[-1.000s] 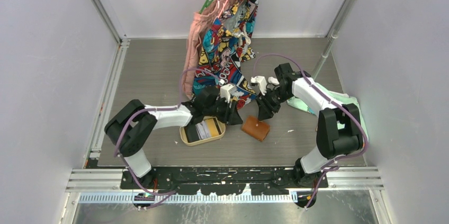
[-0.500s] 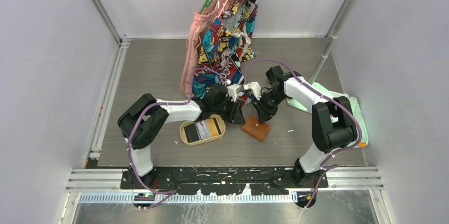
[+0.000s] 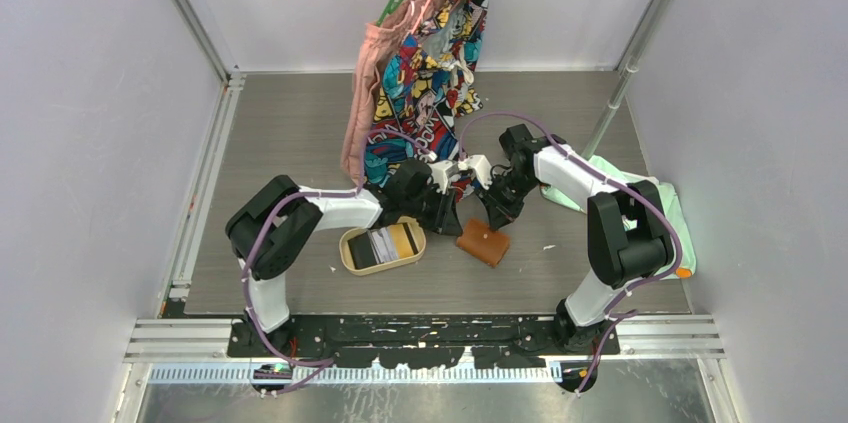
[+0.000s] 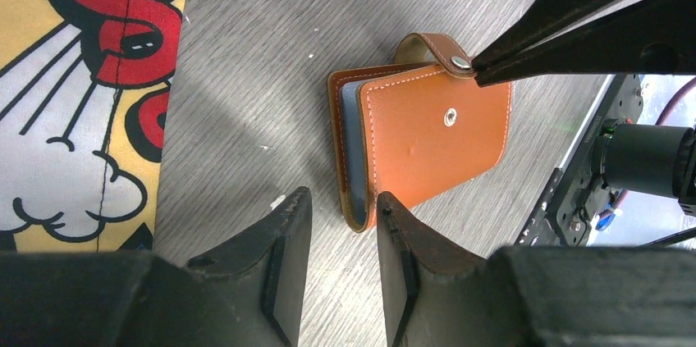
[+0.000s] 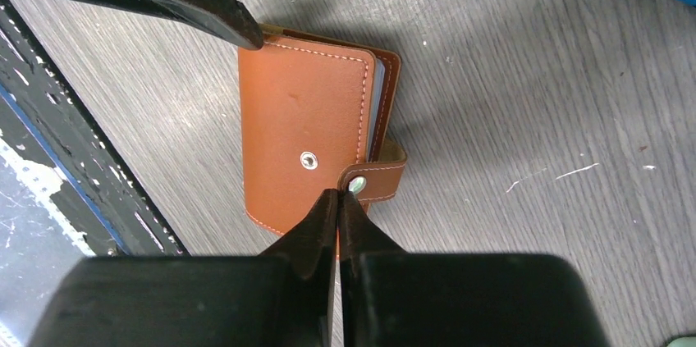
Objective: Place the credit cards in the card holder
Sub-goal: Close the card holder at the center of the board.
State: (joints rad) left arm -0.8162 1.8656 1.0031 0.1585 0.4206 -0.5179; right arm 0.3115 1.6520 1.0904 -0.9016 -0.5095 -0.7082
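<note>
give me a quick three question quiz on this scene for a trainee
1. True or false: the strap of the card holder is snapped shut.
2. Where are the credit cards? A) in the oval tray B) inside the card holder C) under the card holder
3. Fill in: the ___ hand pinches the strap's end.
Key: 1 false; 2 A; 3 right hand
</note>
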